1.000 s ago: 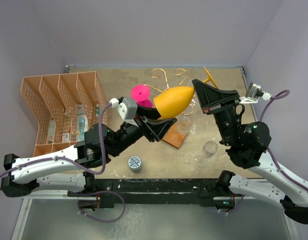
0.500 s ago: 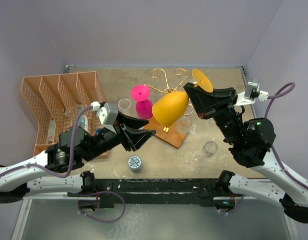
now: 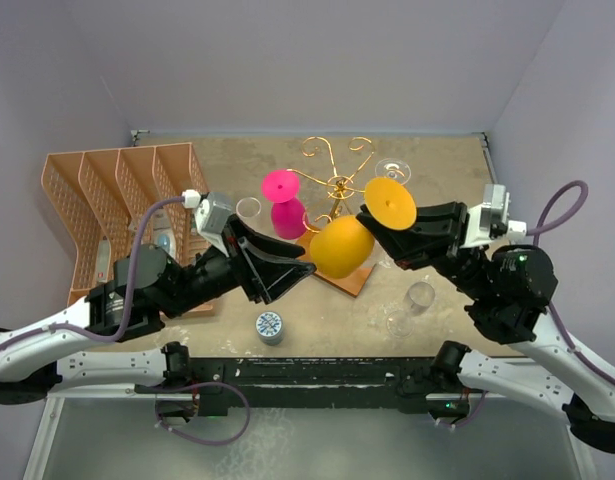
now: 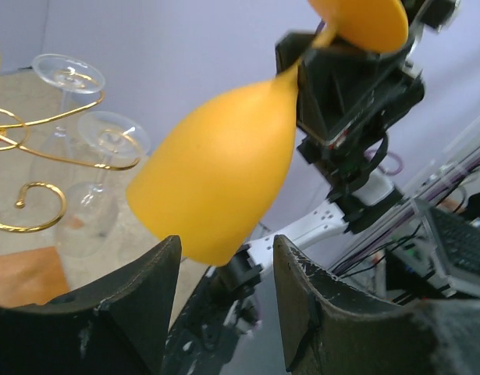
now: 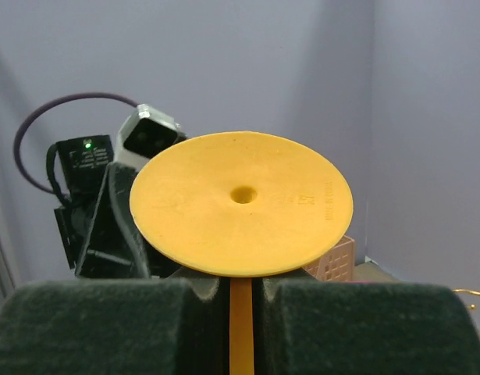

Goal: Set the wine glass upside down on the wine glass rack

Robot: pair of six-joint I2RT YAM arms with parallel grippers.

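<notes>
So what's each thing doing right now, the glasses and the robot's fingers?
Orange plastic wine glass: upside down, tilted, held by its stem.
Right arm's fingers: shut on the stem.
Left arm's fingers: open, holding nothing.
Pink plastic wine glass: upside down, foot on top.
Two clear wine glasses on the gold wire rack: hanging upside down.

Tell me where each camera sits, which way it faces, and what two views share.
Top external: above, behind the arms, looking down on the table; both arms show.
Left wrist: faces the orange wine glass and right gripper; own open fingers show.
Right wrist: faces the left arm over the glass's foot; own pads show.
Both wrist views share the glass.
</notes>
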